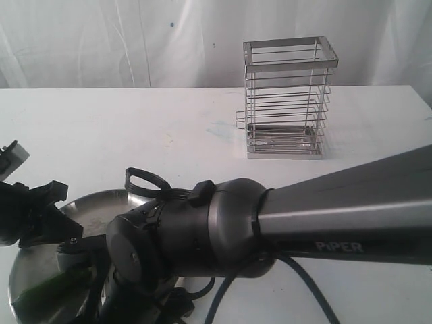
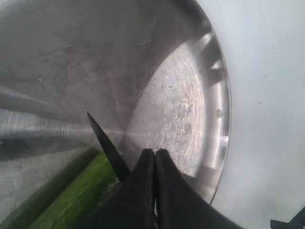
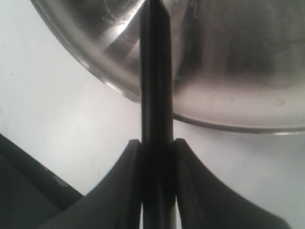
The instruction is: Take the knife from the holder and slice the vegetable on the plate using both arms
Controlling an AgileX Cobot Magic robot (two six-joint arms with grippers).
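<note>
Open table (image 1: 101,128) is seen between plate (image 1: 101,204) and holder (image 1: 290,65). The knife (image 3: 156,71) is clamped by the right gripper (image 3: 157,144); the vegetable (image 2: 81,191) is shown clearly beside the closed left gripper (image 2: 155,156).

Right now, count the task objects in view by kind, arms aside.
holder: 1
plate: 1
knife: 1
vegetable: 1 in view
Total: 4
</note>
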